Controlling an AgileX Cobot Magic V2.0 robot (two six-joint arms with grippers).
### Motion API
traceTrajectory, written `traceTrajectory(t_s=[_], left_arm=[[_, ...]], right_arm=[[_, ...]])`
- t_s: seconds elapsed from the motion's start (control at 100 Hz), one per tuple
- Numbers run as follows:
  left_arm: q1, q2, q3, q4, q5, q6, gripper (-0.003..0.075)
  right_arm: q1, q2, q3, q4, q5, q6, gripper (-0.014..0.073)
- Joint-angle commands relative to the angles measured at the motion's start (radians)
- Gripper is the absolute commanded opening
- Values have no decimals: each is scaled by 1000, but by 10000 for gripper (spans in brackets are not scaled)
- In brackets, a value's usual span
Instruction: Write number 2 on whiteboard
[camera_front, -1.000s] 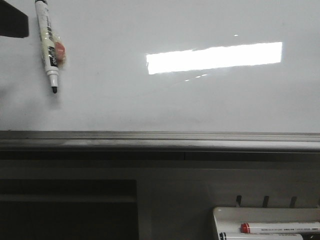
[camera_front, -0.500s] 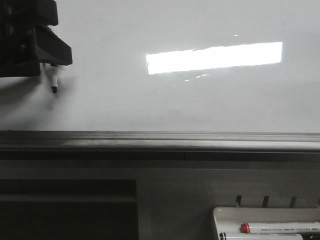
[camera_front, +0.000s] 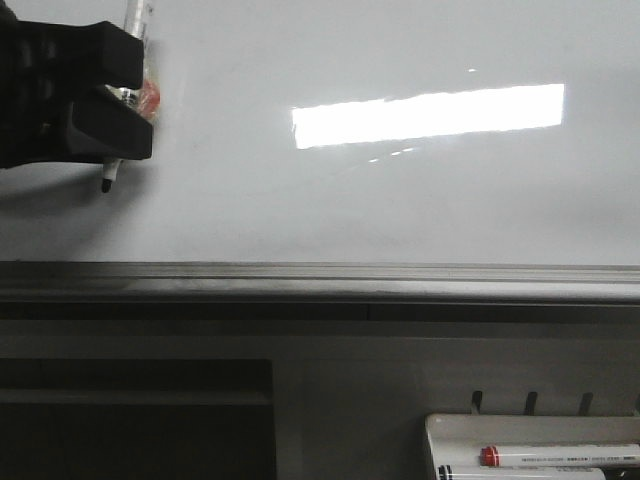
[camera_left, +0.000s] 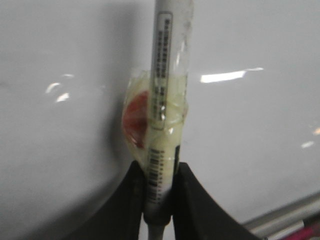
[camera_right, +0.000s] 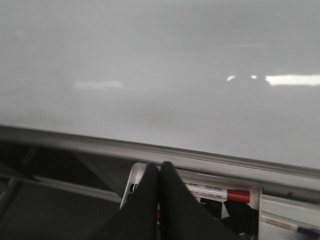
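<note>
The black left gripper (camera_left: 159, 187) is clamped on a slim white marker (camera_left: 167, 90) with a taped-on red lump, black tip down at the glossy white whiteboard (camera_front: 400, 200), which carries no number 2 yet. My worry is the marker pivoting in that low, narrow grip and skidding. Its barcode label is too blurred to read; the right gripper (camera_right: 160, 200) is closed on nothing.

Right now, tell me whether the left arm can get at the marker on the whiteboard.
Yes, apparently: the left claw is closed on the marker against the whiteboard, nothing between.
</note>
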Motion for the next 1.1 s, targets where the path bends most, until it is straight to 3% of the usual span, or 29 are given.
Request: traceTrajectory(t_s=[0.0, 0.18, 0.3, 0.38, 0.54, 0.73, 1.09], left_arm=[[-6, -80, -31, 152, 26, 1, -20], [-43, -194, -11, 468, 148, 5, -20], [-130, -234, 17, 649, 168, 5, -20], [-201, -238, 36, 734, 160, 5, -20], [-304, -238, 59, 821, 133, 5, -20], [-334, -238, 58, 825, 116, 5, -20], [-334, -224, 58, 915, 118, 5, -20]], right_arm=[[82, 23, -53, 42, -77, -145, -66], [293, 59, -64, 141, -155, -323, 20], [464, 111, -64, 142, -211, -354, 220], [562, 144, -64, 142, -279, -364, 302], [701, 227, -64, 135, -445, -364, 307], [761, 348, -64, 126, -616, -364, 279], [790, 531, -158, 126, -652, -364, 251]])
